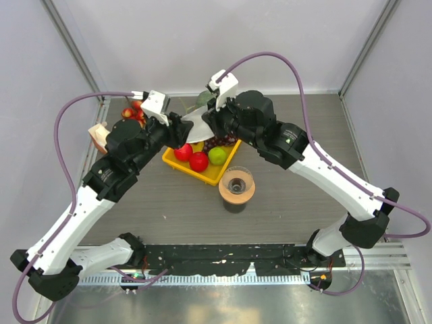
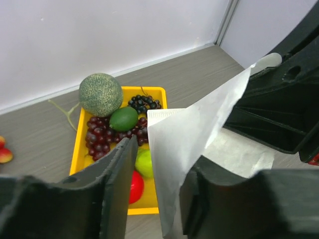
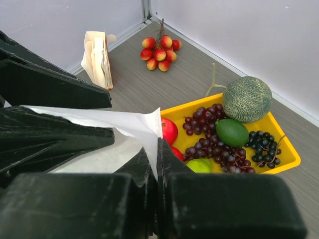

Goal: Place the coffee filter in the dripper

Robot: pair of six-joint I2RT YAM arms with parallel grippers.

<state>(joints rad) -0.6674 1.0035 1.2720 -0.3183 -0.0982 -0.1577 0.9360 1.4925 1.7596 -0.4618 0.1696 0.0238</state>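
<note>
Top external view: both arms meet above the yellow fruit tray [image 1: 219, 170], sharing one coffee filter [image 1: 194, 125]. The right gripper [image 3: 156, 164] is clamped on the paper's edge. The left gripper [image 2: 159, 159] stands partly parted around the sheet, not pinching. I'd judge it a handover, so one arm can carry it. One dripper [image 1: 237, 181] sits just beside the tray, no filter inside.

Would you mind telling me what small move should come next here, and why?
Probably the left gripper should stay and close on the coffee filter. Its jaws stand apart around the paper, while the right gripper is pinched shut on the filter's edge, so both arms would then hold it.
</note>
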